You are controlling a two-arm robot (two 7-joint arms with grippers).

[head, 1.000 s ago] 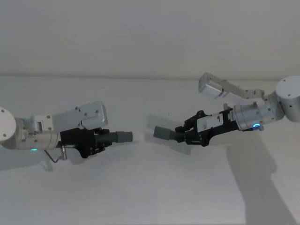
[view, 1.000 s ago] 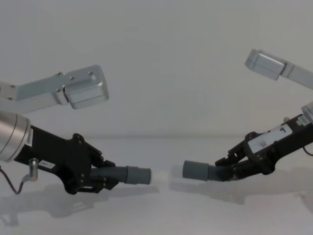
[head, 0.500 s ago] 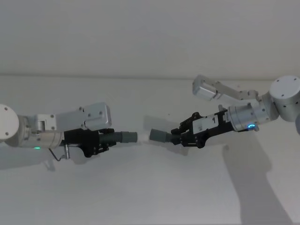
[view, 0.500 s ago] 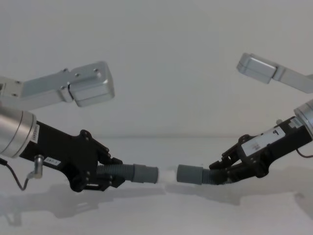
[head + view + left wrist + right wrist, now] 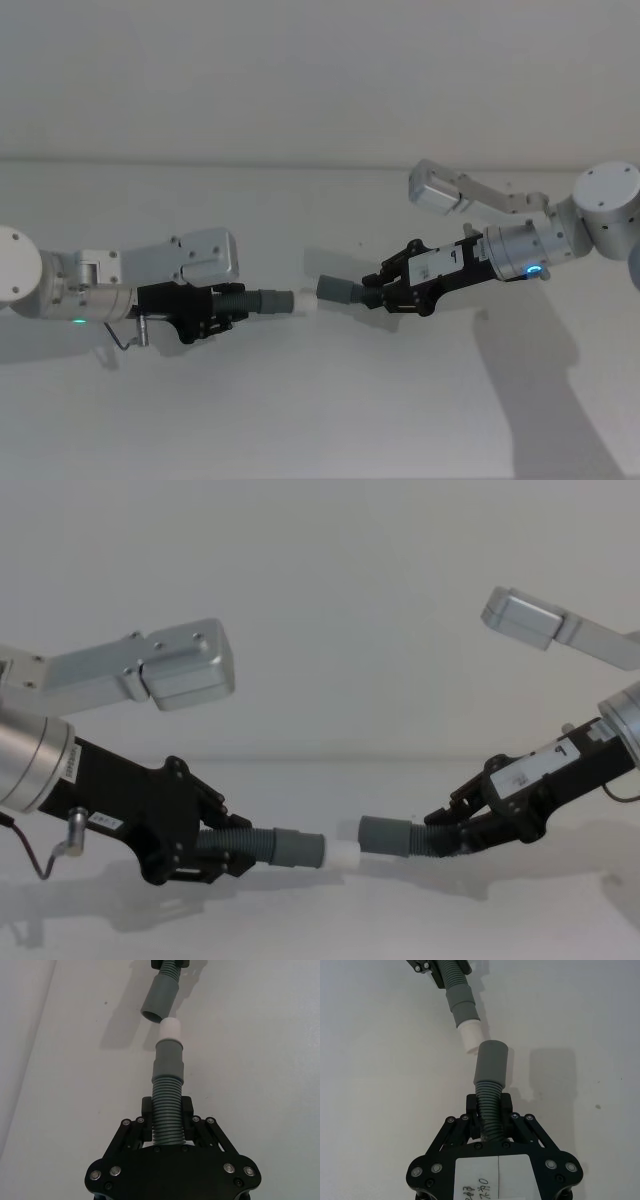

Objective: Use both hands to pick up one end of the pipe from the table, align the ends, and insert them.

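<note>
Right now the left gripper [image 5: 222, 306] is clenched on the ribbed body of one hose piece [image 5: 243, 301], its black fingers [image 5: 145, 1116] pinching the corrugations from both sides — the left wrist view shows this plainly. From that grip the hose runs out toward the middle of the table [image 5: 320, 410], ending in a smooth grey cuff [image 5: 273, 299] capped by a short white tip [image 5: 303, 301].

The right gripper [image 5: 378, 293] is likewise clamped on the ribs of the second hose piece [image 5: 488, 1114], close behind its plain grey cuff [image 5: 336, 289], which points back toward the left arm. Both pieces are held up off the white surface, their shadows lying on it.

Between the two — the ends are nearly mouth to mouth. In the chest view the white tip [image 5: 346, 855] reaches the rim of the plain cuff [image 5: 388, 835], though the plain cuff sits a touch higher and the two axes are not quite in line. In the right wrist view the white tip [image 5: 470, 1038] lies just beside the cuff's open mouth [image 5: 491, 1063], offset to one side and not seated inside. Whether the two are actually touching cannot be told.
</note>
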